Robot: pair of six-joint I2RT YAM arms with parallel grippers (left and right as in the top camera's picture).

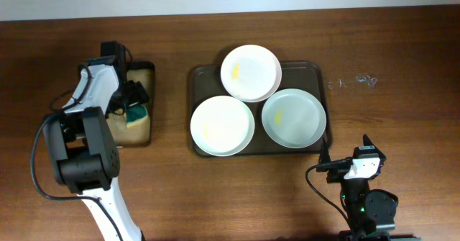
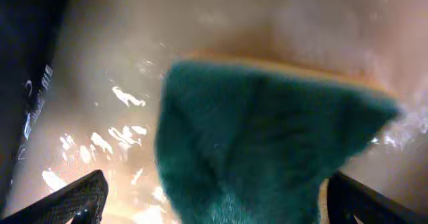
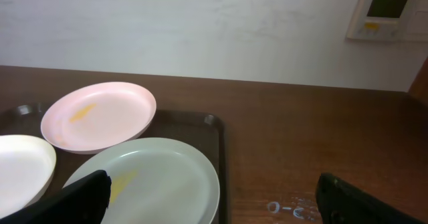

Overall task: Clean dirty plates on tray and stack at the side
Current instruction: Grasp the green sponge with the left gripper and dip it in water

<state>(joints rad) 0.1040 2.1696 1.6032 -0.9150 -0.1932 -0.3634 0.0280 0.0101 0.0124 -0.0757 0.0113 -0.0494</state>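
Three dirty plates lie on the dark tray [image 1: 310, 67]: one at the back [image 1: 250, 72], one front left [image 1: 222, 125], and a pale bluish one front right [image 1: 293, 118], each with a yellow smear. My left gripper [image 1: 134, 99] reaches down into a small black tray at the left. In the left wrist view it [image 2: 214, 207] is open, its fingers [image 2: 73, 200] either side of a green sponge [image 2: 267, 137]. My right gripper [image 1: 346, 151] is open near the tray's front right corner, with nothing between its fingers. In the right wrist view it [image 3: 221, 204] faces the wall, with the bluish plate [image 3: 160, 177] off to the left.
The small black tray [image 1: 147, 137] with a tan, wet inside holds the green and yellow sponge [image 1: 136, 116]. Faint white marks [image 1: 352, 82] show on the brown table right of the big tray. A wall with a control panel [image 3: 391, 10] stands behind the table.
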